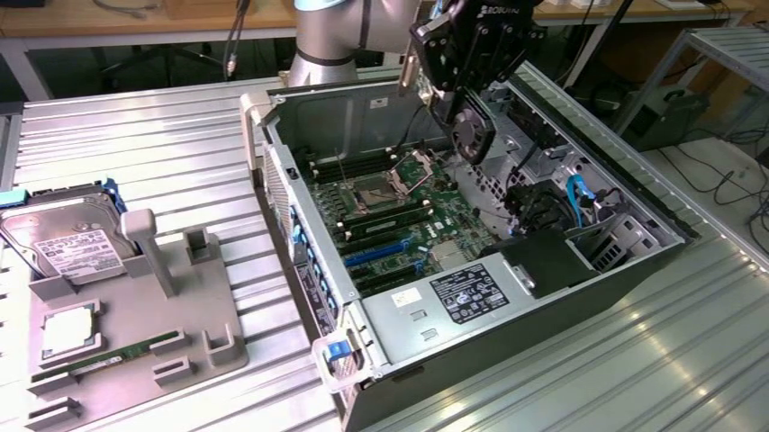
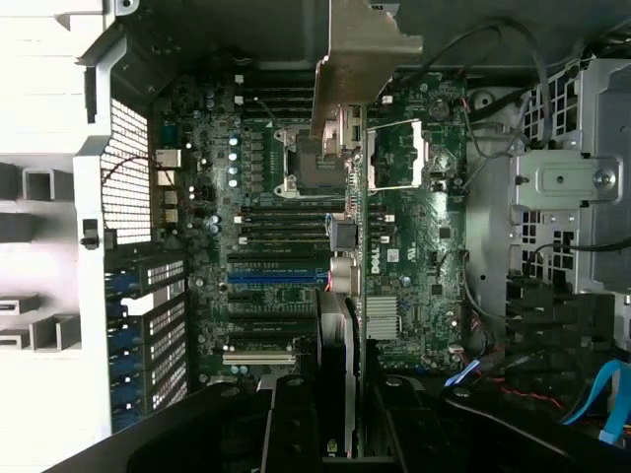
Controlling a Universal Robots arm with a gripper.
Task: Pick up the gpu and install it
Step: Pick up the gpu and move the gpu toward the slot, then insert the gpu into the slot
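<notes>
Slats of bright ribbed metal make up the bench (image 1: 157, 144), with wooden-topped tables (image 1: 72, 16) along the back of the room and loose cables (image 1: 733, 180) trailing on the floor at the exterior view's right. An open computer case (image 1: 637, 261) lies on its side on the bench, its motherboard (image 1: 397, 202) facing up and the blue expansion slots (image 1: 378, 252) in plain sight. Toward the exterior view's left sits a grey holding fixture (image 1: 180, 315). It carries a silver hard drive (image 1: 60, 243) with a white label, a square silver processor chip (image 1: 67, 328) and a narrow green RAM stick (image 1: 121, 351).

The gripper (image 1: 463, 76) hangs over the far end of the case, and its jaws are clenched on the gpu (image 1: 473, 130). The card is held on edge in the air above the motherboard, clear of it, with its round fan facing the exterior view's left and its long silver bracket (image 1: 409, 67) on the side toward the arm's base. In the wrist view the gpu (image 2: 338, 315) runs straight out from between the gripper (image 2: 340, 399) fingers (image 2: 291, 424). It is seen edge-on, its bracket (image 2: 360, 59) at the far end, and the board's slots lie below and just to one side of it.
</notes>
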